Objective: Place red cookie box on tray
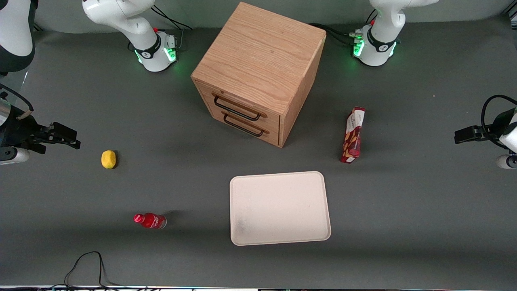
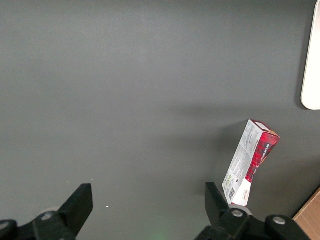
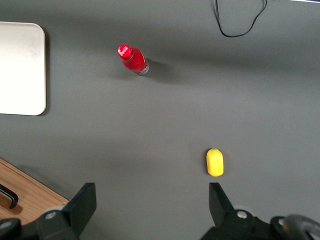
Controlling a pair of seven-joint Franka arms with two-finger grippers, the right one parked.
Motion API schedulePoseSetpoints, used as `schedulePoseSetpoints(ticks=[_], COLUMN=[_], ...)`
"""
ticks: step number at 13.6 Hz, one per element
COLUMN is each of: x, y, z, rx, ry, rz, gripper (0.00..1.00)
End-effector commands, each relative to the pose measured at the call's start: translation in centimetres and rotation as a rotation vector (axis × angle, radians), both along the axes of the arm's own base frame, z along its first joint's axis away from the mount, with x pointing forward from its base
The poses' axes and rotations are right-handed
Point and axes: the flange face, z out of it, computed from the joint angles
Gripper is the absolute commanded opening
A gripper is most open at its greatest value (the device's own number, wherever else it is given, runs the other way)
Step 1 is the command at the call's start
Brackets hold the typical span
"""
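Note:
The red cookie box [image 1: 353,134] [image 2: 250,162] rests on a long narrow side on the grey table, beside the wooden cabinet and a little farther from the front camera than the tray. The cream-white tray [image 1: 280,208] [image 2: 312,60] lies flat with nothing on it. My gripper [image 1: 458,135] [image 2: 147,195] hovers above bare table toward the working arm's end, well apart from the box. It is open with nothing between its fingers.
A wooden two-drawer cabinet [image 1: 258,68] [image 2: 310,217] stands mid-table, farther from the front camera than the tray. A small red bottle [image 1: 150,220] and a yellow object [image 1: 108,159] sit toward the parked arm's end. A black cable [image 1: 87,264] loops at the table's near edge.

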Motion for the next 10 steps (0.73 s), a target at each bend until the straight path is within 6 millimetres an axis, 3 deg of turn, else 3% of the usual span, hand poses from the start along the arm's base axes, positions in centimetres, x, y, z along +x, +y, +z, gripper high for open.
schedulePoseSetpoints(ticks=[1, 10], x=[0.2, -0.9], y=[-0.1, -2.5], z=[0.4, 0.2], rx=[-0.014, -0.017], ry=[0.015, 0.081], rz=[-0.005, -0.016], gripper=[1.00, 1.00])
